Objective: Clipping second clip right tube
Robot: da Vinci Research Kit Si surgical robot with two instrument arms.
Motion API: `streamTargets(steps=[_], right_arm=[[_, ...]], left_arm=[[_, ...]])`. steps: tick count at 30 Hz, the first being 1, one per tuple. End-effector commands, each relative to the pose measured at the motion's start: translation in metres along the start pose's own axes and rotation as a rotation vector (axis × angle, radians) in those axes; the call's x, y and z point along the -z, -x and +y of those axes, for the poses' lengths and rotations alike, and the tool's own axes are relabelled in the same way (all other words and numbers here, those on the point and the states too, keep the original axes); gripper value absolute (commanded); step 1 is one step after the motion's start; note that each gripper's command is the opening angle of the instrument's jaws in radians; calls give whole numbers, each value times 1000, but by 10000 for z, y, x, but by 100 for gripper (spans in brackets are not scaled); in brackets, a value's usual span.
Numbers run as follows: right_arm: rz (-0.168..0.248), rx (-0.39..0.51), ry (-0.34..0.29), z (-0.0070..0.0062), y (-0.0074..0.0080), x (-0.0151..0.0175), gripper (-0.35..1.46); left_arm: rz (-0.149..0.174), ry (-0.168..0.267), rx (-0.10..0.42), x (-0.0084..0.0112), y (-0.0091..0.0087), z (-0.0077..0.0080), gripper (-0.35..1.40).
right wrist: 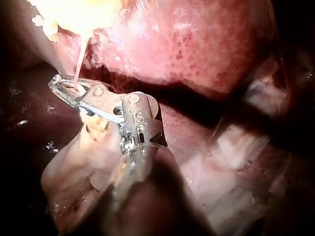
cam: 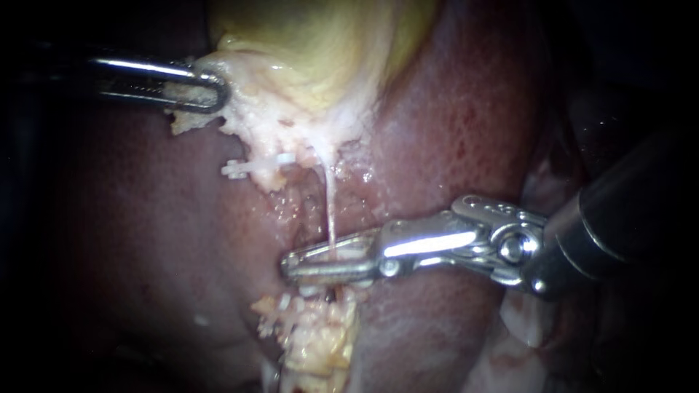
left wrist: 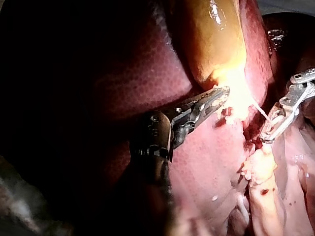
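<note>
Pincer of the right instrument (cam: 304,260) was clenched on the right tube (cam: 330,207). Its two halves lay nearly together, meeting at the tip, with the thin white strand passing between them. The right wrist view agreed: the strand dropped straight into the narrow slot of the pincer. Something whitish sat inside the slot, likely the clip being applied. Whether it had locked could not be told.

The pincer crossed the tube square-on, low on the strand and well apart from the gallbladder (cam: 320,44). That placement probably served to close the clip across the full width of the tube and leave free length above it.

The tube ran taut and straight from the pale tissue at the gallbladder's lower end to the pincer. The tension appeared to come from the left instrument (cam: 211,91). Its pincer was clamped on that pale fringe and held it up and away, so the strand stood clear of the liver (cam: 466,131).

A white clip (cam: 244,169) lay beside the tube on a short stub of tissue, apart from the pincer. Below the pincer sat a yellowish lump of fatty tissue (cam: 320,338), just beside its lower half. Small white pieces there were too unclear to name.
</note>
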Motion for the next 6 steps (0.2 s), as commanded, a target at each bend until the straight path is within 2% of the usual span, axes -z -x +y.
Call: streamTargets(steps=[1,6], right_arm=[[1,-1,0,1,1,0,-35],[0,-6,0,2,1,0,-35]], left_arm=[[0,0,0,0,0,0,-35],[0,0,0,0,0,0,-35]])
